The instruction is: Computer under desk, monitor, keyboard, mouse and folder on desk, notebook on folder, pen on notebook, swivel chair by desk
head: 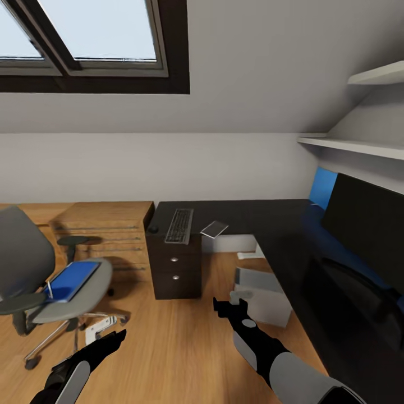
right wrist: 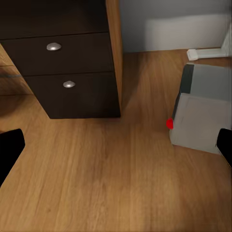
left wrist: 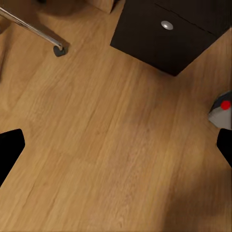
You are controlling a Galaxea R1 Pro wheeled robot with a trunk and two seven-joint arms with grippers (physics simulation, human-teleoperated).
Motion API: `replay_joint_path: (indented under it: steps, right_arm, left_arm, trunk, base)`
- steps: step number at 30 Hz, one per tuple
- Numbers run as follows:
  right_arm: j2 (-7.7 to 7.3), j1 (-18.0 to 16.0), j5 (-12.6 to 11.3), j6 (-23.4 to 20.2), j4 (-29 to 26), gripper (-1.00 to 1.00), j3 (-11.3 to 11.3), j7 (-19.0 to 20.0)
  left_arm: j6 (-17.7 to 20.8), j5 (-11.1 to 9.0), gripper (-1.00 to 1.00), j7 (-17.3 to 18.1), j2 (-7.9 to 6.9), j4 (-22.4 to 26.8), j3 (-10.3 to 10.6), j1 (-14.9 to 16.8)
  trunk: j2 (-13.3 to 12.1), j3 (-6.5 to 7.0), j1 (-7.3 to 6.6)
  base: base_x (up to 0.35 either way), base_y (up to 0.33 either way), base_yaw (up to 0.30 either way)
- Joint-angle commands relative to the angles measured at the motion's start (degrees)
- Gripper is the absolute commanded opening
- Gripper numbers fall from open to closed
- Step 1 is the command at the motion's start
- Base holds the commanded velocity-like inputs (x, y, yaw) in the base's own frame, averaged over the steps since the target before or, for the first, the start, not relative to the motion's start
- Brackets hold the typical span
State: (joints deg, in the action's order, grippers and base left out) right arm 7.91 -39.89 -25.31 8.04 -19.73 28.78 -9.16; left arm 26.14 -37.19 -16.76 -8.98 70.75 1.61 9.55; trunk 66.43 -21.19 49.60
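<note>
No readable writing — both jaws wide, empty; folder point(head: 72, 279) on swivel chair point(head: 33, 264)

skylight point(head: 84, 33), wooden dresser point(head: 106, 235), wall shelves point(head: 359, 147)

Bright skylight point(head: 95, 33); soft shadows; slightly blurry render.

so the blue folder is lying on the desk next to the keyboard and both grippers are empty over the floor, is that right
Not quite. The folder lies on the seat of the swivel chair, not on the desk; the head view shows it. The keyboard is on the desk. The rest holds: the left gripper and right gripper are both empty over the wood floor.
</note>
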Motion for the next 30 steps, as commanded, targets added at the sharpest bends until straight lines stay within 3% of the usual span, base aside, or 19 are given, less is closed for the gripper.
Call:
replay_joint_path:
  steps: [1, 9, 30]
  right_arm:
    - [0.00, -0.1, -0.5, 0.4, 0.1, 1.00, 0.5, -0.3]
    - [0.00, 0.0, -0.5, 0.8, 0.1, 1.00, 0.6, -0.4]
    - [0.00, 0.0, -0.4, 0.8, 0.0, 1.00, 0.6, -0.4]
  left_arm:
    - [0.1, -0.6, 1.00, -0.6, -0.07, 0.1, 0.2, 0.0]
    - [0.1, -0.6, 1.00, -0.5, -0.07, 0.1, 0.1, 0.0]
    - [0.1, -0.5, 1.00, -0.6, -0.07, 0.1, 0.9, 0.0]
  trunk:
    - [0.0, -0.04, 0.04]
    - [0.0, 0.01, 0.04]
    - [0.0, 0.01, 0.04]
  base:
    - [0.318, 0.187, -0.258]
    - [0.306, 0.207, -0.175]
    - [0.307, 0.186, -0.004]
